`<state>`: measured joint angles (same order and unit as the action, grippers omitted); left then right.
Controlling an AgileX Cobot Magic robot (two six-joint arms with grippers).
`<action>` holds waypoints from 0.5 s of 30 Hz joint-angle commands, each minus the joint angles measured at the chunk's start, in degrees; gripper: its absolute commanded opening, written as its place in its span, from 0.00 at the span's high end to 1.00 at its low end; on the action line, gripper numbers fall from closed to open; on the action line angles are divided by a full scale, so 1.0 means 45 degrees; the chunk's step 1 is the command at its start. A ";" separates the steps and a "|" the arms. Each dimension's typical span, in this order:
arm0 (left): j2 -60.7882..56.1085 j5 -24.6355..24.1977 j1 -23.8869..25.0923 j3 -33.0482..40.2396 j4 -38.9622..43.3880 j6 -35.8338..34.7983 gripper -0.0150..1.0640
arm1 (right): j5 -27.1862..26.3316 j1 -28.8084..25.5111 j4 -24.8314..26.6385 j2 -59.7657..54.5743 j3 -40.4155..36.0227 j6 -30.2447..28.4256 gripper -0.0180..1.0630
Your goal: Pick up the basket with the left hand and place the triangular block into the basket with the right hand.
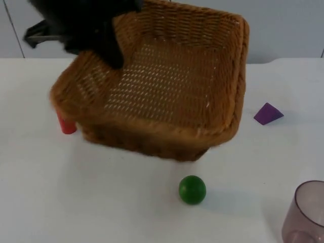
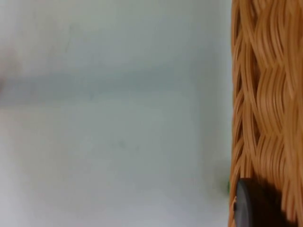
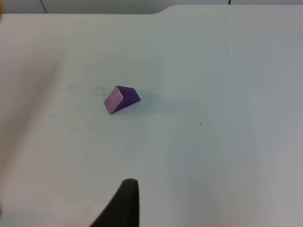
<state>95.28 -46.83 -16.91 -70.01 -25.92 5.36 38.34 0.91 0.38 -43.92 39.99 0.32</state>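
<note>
A woven brown basket [image 1: 152, 135] hangs tilted above the table's middle, lifted off the surface. My left gripper [image 1: 114, 54] is shut on its back left rim. In the left wrist view the basket's wall [image 2: 265, 94] runs right beside a black fingertip [image 2: 253, 205]. The purple triangular block [image 1: 268, 113] lies on the table to the right of the basket, apart from it. In the right wrist view the block [image 3: 121, 99] lies ahead of my right gripper [image 3: 125, 204], which is held above the table and well short of it.
A green ball [image 1: 192, 190] rests on the table in front of the basket. A red block [image 1: 66, 125] stands partly hidden under the basket's left edge. A translucent purple cup [image 1: 306, 212] stands at the front right corner.
</note>
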 commanded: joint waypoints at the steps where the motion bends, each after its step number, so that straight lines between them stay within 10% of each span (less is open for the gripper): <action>1: -0.1175 0.0528 0.0072 0.1205 -0.0480 0.0326 0.99 | -0.0001 -0.0089 -0.0002 -0.0018 0.0109 0.0010 0.01; 15: -0.5184 0.2916 0.0226 0.7743 -0.1024 0.0610 0.99 | 0.0292 -0.0089 -0.0002 -0.0018 0.0109 0.0010 0.01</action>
<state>72.76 -35.67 -15.99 -35.48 -28.55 8.22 39.68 0.91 0.38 -43.92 39.99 0.32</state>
